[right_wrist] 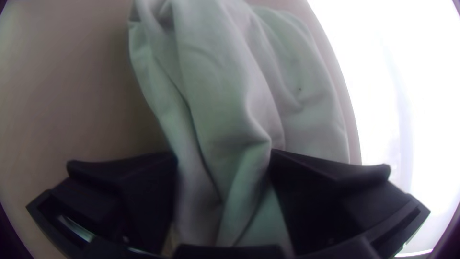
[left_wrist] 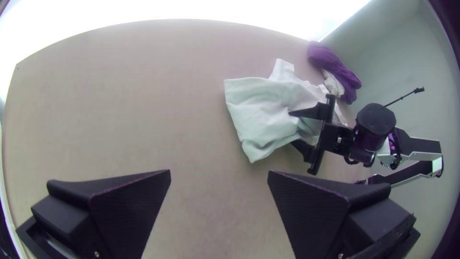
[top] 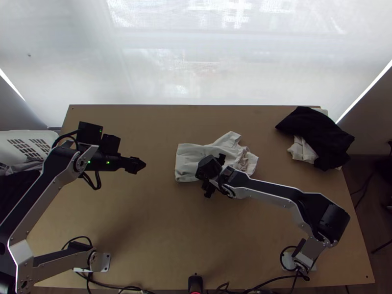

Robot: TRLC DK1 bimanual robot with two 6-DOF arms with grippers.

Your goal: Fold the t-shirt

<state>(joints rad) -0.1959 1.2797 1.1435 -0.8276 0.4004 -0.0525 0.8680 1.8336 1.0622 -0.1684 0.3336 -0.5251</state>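
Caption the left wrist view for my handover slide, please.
The open left gripper hangs above the table, while the right gripper, also open, straddles part of the rumpled white t-shirt.

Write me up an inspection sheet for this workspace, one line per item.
Surface: light wooden table, no spill seen.
Job's things: white t-shirt near the middle, flatter on its left, rumpled on its right, a narrow part jutting toward the far edge.
Clutter: dark cloth over pale cloth at the far right; white basket at the left edge.
Grippers: left gripper open, left of the t-shirt; right gripper over the t-shirt, fingers apart, cloth bunched between them.
Cables: black cables along the near edge and by both arm bases.
Surroundings: bright white backdrop beyond the far edge.
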